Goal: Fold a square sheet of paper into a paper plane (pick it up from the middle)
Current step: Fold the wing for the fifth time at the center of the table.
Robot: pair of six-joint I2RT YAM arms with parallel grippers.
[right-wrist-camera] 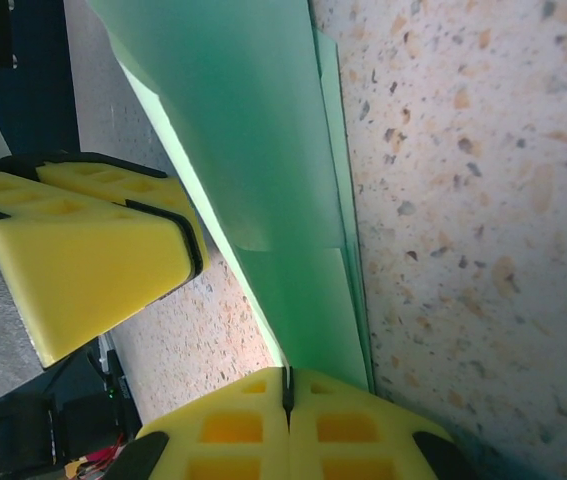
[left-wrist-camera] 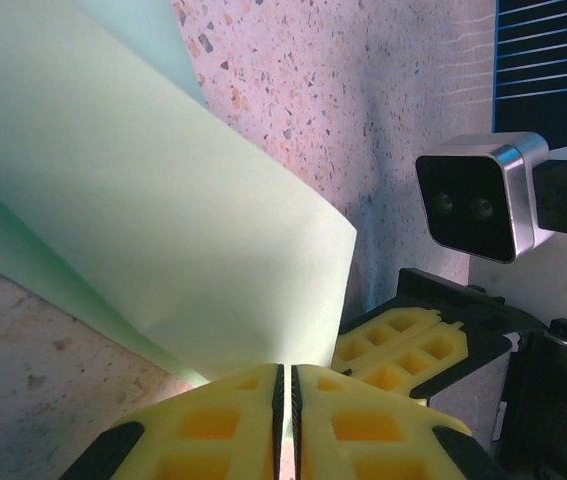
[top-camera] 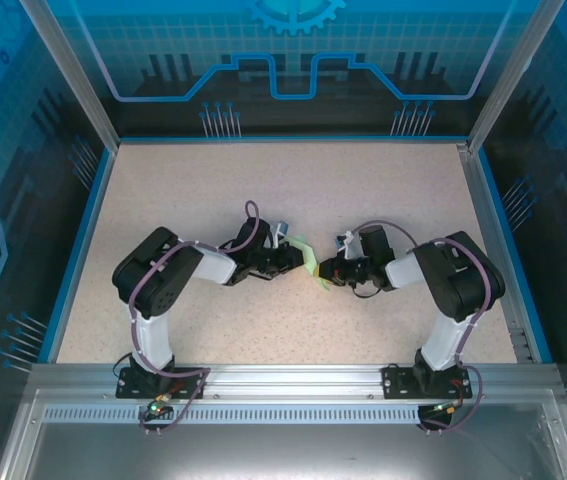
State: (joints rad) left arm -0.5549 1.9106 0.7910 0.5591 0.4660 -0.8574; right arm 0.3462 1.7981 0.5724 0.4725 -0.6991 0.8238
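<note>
Pale green paper sheet (top-camera: 308, 258) is found near the middle of the table (top-camera: 383, 190), well away from all four edges. In the top view it is between the left gripper (top-camera: 296, 260) and the right gripper (top-camera: 326, 272), which meet almost tip to tip. It looks small and bent there, not flat on the table.

In the left wrist view the left gripper (left-wrist-camera: 286, 385) has its yellow fingers slightly apart, still closing, and the lower edge of the paper sheet (left-wrist-camera: 163, 220) runs into the gap between them, but it does not pinch the paper yet. The sheet rises from there as a smooth curved surface, plain and unmarked. The right gripper (left-wrist-camera: 403, 345) is just beside it.

In the right wrist view the right gripper (right-wrist-camera: 286, 385) is closed, with the paper sheet (right-wrist-camera: 263, 150) caught in its seam. Here at least two layers lie on each other, with a straight folded edge. The left gripper (right-wrist-camera: 93, 250) is close on the side.

The right grip takes only a thin strip of edge. If the arms pull apart once both grippers are closed, the thin paper may probably tear or slip out. If they push together, it may buckle and get a crooked crease, and the fingers may collide.
</note>
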